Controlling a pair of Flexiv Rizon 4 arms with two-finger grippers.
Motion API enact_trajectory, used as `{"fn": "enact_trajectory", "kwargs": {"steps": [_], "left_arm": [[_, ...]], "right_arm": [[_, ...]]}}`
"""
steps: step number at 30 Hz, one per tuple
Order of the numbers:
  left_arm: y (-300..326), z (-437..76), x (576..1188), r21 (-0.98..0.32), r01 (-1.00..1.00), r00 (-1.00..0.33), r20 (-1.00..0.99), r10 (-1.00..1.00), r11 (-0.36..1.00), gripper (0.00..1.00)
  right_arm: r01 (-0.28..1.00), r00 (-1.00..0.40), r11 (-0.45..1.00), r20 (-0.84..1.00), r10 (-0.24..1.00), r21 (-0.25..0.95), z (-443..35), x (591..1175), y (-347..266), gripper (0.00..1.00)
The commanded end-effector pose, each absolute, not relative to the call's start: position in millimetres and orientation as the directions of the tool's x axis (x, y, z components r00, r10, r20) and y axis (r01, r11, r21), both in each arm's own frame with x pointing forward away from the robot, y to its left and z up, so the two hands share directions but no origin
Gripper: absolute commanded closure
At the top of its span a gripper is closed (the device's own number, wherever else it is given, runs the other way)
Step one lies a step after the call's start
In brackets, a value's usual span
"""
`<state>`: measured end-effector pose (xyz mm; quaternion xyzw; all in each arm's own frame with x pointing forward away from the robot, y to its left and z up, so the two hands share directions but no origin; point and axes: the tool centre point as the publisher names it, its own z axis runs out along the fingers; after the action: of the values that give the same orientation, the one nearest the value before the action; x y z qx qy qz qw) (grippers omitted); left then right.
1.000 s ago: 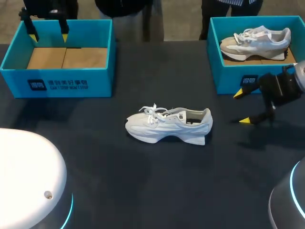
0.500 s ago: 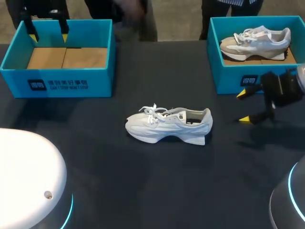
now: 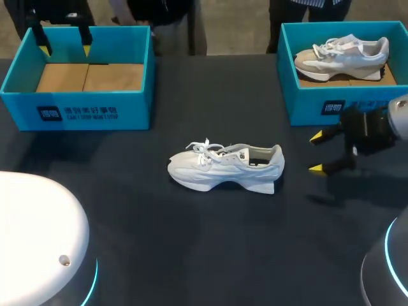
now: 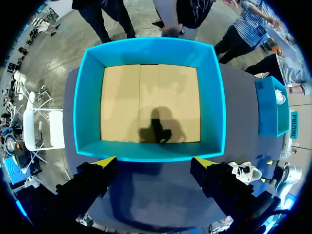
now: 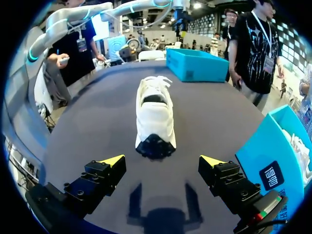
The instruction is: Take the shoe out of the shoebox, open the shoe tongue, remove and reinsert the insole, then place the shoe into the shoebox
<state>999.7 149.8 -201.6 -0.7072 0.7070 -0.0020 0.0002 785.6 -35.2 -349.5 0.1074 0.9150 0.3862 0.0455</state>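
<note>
Dark tabletop (image 3: pixel 191 242) shows you the white shoe (image 3: pixel 224 167) already out and standing mid-table, your right gripper (image 3: pixel 315 153) spread wide near its heel, your left gripper (image 3: pixel 64 48) spread above the empty shoebox (image 3: pixel 76 111), so tongue, insole and reboxing look yet to do.

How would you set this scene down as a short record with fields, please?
white shoe: upright on its sole on the table, between the two boxes, heel toward the right pincer
left shoebox: blue, empty, bare cardboard floor
right shoebox: blue, holds a second shoe
left pincer: open, above the left shoebox, holding nothing
right pincer: open, facing the white shoe's heel, apart from it
stage: white shoe is out on the table, held by neither pincer
</note>
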Motion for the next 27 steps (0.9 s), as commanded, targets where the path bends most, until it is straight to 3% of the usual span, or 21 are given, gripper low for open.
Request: {"fn": "enact_trajectory", "kwargs": {"steps": [1, 27], "left_arm": [[150, -201, 1000, -0.002, -1.000, 0.000, 0.002, -1.000, 0.000, 0.00], [150, -201, 1000, -0.002, -1.000, 0.000, 0.002, -1.000, 0.000, 0.00]], "right_arm": [[0.176, -0.966, 0.676, -0.008, 0.259, 0.715, -356, 782, -21, 0.00], [0.227, -0.954, 0.638, 0.036, 0.298, 0.736, -371, 771, 11, 0.00]]}}
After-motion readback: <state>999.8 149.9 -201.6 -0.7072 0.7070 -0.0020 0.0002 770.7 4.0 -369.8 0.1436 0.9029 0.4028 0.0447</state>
